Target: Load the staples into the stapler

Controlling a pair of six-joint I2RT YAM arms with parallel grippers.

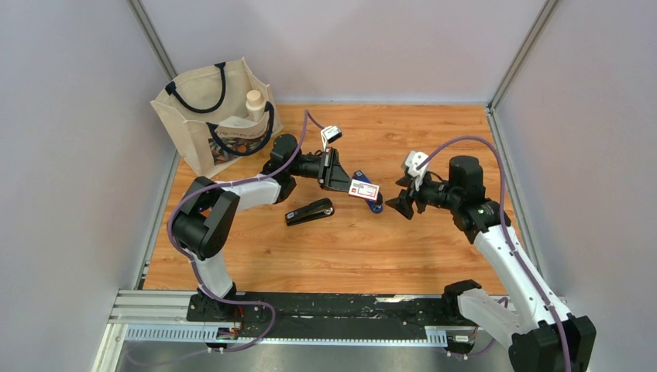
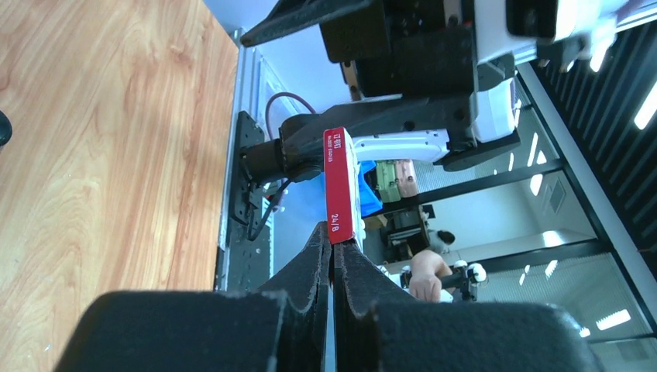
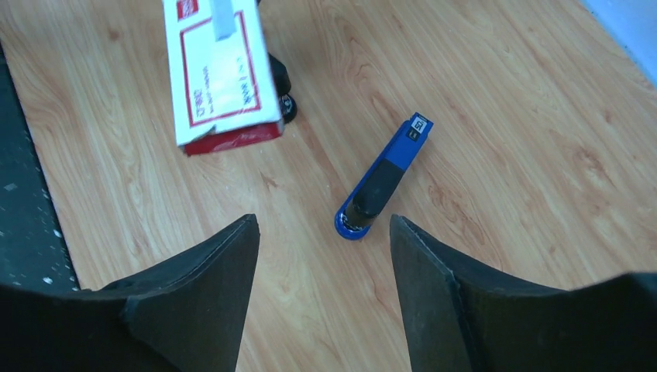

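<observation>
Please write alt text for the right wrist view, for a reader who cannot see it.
The open right tool hangs over a wooden table, its two black fingers framing the blue stapler lying flat below. At upper left, the white and red staples box is held in the air.

**Enclosure and surroundings**

Wood-grain table (image 1: 349,256) enclosed by plain pale walls (image 1: 70,155) w/ metal corner posts (image 1: 159,46). Black rail w/ aluminium extrusion (image 1: 155,314) fixed along near edge. Beyond, ceiling strip lights (image 2: 647,105) and dark beams noted in left wrist view.
</observation>
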